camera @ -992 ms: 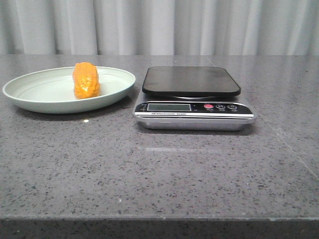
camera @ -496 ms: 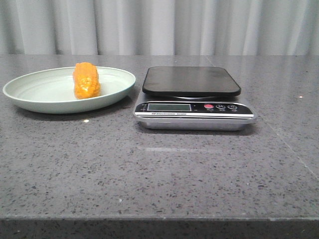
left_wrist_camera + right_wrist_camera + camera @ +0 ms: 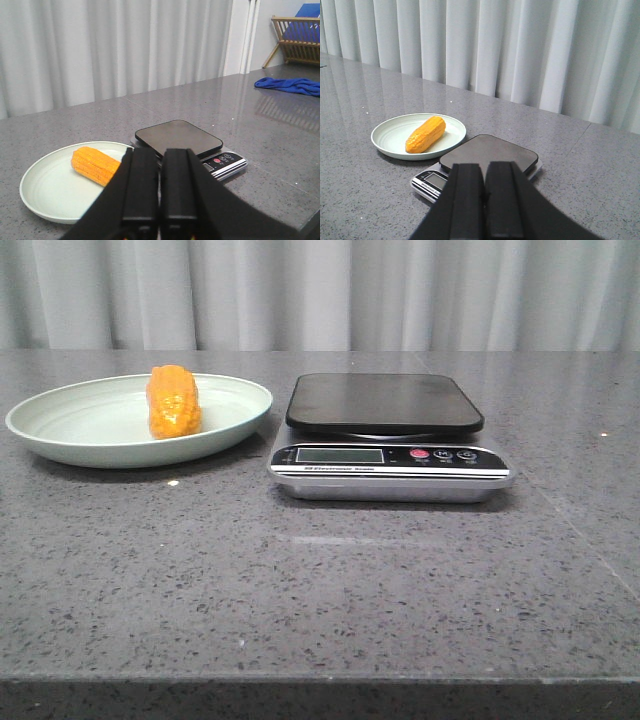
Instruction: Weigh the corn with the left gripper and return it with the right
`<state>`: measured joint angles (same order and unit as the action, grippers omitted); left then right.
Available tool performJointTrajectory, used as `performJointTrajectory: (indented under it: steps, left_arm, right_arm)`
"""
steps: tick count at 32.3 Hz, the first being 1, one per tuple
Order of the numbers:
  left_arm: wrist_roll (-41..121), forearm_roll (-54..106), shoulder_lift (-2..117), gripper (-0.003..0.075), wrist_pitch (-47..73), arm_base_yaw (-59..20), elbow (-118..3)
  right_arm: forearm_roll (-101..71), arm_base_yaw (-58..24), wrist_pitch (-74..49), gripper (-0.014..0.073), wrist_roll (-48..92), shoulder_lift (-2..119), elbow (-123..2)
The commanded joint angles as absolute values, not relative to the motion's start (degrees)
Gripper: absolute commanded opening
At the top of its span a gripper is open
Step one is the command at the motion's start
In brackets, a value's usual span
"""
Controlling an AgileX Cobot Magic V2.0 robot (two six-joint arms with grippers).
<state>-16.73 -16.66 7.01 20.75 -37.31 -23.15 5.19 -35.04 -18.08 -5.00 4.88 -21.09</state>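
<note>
The orange-yellow corn (image 3: 172,401) lies in a pale green plate (image 3: 80,430) at the left of the table. It also shows in the left wrist view (image 3: 95,165) and the right wrist view (image 3: 425,134). A digital scale (image 3: 385,405) with a bare black platform stands to the plate's right. My left gripper (image 3: 160,152) is shut and empty, well back from the plate. My right gripper (image 3: 483,167) is shut and empty, held back from the scale (image 3: 490,152). Neither gripper shows in the front view.
The grey speckled table (image 3: 320,590) runs to a front edge near the camera. White curtains hang behind it. In the left wrist view a blue cloth (image 3: 290,85) lies at the table's far side, with a wooden rack (image 3: 297,32) beyond.
</note>
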Motion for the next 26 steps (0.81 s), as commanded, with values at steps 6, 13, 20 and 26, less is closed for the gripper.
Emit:
performJointTrajectory:
  steps: [6,13,20,26]
  left_arm:
    - [-16.7,-17.0,7.8,0.0127,16.5,-37.7,-24.7]
    - [-15.4,-15.9,7.8,0.0127,16.6,-34.9,-21.5]
    - [-12.2,-12.8,7.8,0.0127,13.7,-20.4,-14.5]
    - [-10.4,-9.9,4.3,0.0127,4.4,-7.7,-7.5]
  right_arm:
    - [6.3,-34.8,-13.6,0.0163,-4.5,5.6,-22.4]
    - [6.3,-34.8,-13.6,0.0163,-4.5,5.6,-22.4]
    - [6.3,-34.8,-13.6,0.0163,-4.5,5.6,-22.4]
    - [6.3,-34.8,-13.6,0.0163,-4.5,5.6,-22.4]
